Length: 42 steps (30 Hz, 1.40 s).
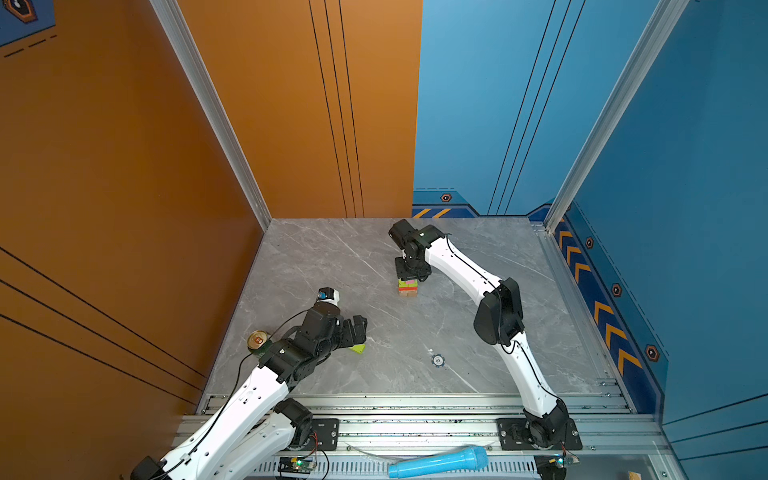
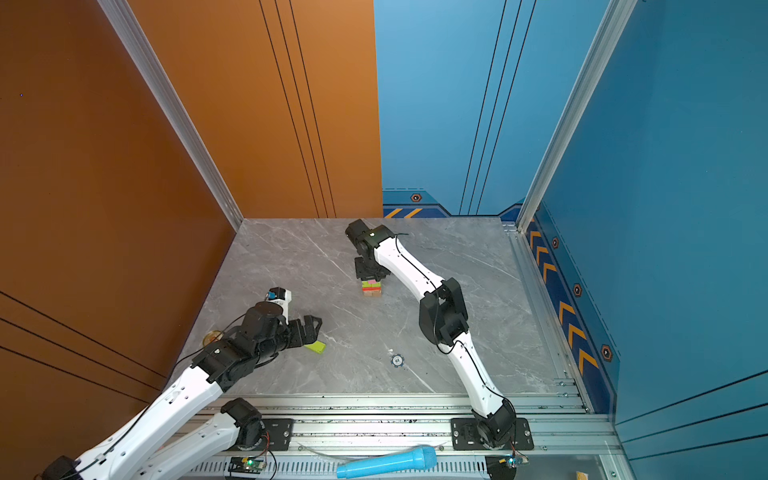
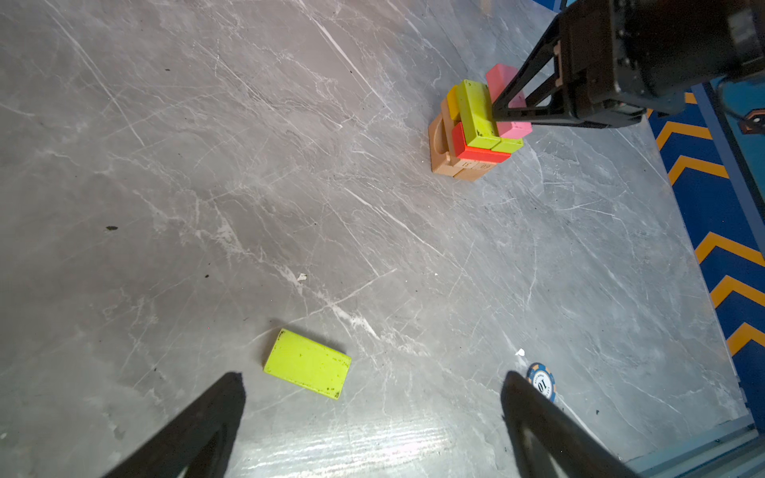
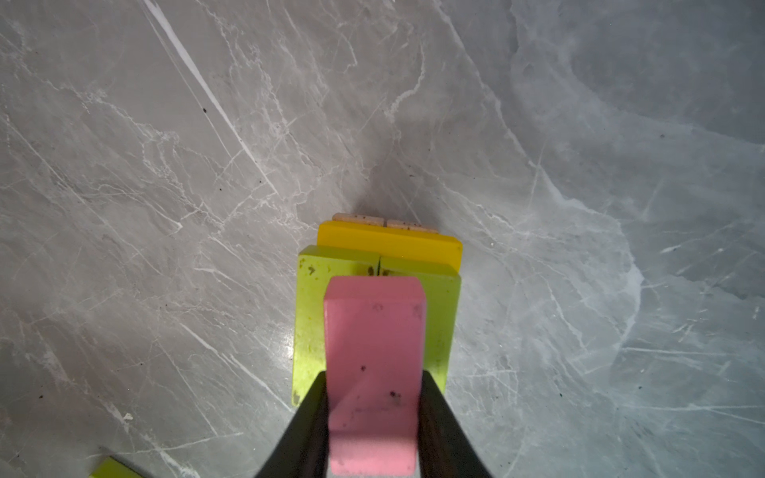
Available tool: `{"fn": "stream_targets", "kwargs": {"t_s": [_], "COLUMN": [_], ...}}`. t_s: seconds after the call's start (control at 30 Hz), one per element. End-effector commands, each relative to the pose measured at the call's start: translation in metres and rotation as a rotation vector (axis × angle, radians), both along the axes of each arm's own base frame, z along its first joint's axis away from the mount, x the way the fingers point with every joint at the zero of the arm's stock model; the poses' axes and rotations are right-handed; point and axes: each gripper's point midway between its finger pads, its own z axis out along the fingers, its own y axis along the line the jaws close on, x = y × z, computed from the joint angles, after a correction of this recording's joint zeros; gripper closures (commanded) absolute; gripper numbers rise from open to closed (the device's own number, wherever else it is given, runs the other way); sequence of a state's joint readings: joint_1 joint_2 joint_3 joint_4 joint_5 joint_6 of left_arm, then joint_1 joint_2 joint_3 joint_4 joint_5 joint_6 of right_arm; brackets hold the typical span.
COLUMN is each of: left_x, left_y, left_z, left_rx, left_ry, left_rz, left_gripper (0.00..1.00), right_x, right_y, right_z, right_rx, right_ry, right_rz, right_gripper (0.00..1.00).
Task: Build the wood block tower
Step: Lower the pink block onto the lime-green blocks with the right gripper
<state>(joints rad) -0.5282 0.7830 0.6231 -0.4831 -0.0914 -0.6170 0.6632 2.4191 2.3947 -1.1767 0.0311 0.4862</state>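
The tower (image 1: 408, 288) (image 2: 371, 288) stands mid-table: tan wood blocks at the base, red and yellow above, two lime green blocks side by side on top (image 3: 476, 111). A pink block (image 4: 374, 351) lies on the green layer, and my right gripper (image 4: 374, 377) (image 1: 409, 275) is opening at its sides from above. One loose lime green block (image 3: 307, 363) (image 1: 358, 348) lies flat on the table near the left arm. My left gripper (image 3: 372, 376) (image 1: 358, 328) hovers over it, open and holding nothing.
A green drink can (image 1: 258, 341) stands by the left arm near the orange wall. A round blue-white token (image 1: 437, 360) (image 3: 542, 383) lies near the front, well to the right of the left gripper. A light blue microphone (image 1: 438, 460) lies below the front rail.
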Motion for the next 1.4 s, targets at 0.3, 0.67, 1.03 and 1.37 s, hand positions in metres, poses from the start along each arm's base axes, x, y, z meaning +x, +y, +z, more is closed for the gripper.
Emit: {"fn": "stream_targets", "kwargs": {"t_s": [0.3, 0.67, 1.03, 1.37], "left_x": [-0.002, -0.002, -0.001, -0.001], "left_y": [0.003, 0.005, 0.005, 0.006], "left_z": [-0.002, 0.0, 0.0, -0.001], "left_rx": [-0.009, -0.018, -0.022, -0.022], "left_ry": [0.0, -0.004, -0.005, -0.002], "left_rz": [-0.012, -0.007, -0.005, -0.005], "left_gripper": [0.02, 0.02, 0.02, 0.02], "right_x": [-0.001, 0.0, 0.002, 0.006], "right_y": [-0.003, -0.004, -0.005, -0.008], "right_z": [-0.002, 0.004, -0.007, -0.004], "right_rx": [-0.036, -0.029, -0.044, -0.044], "right_ry": [0.006, -0.002, 0.012, -0.003], "right_rz": [-0.032, -0.035, -0.044, -0.073], "right_gripper": [0.61, 0.6, 0.63, 0.66]}}
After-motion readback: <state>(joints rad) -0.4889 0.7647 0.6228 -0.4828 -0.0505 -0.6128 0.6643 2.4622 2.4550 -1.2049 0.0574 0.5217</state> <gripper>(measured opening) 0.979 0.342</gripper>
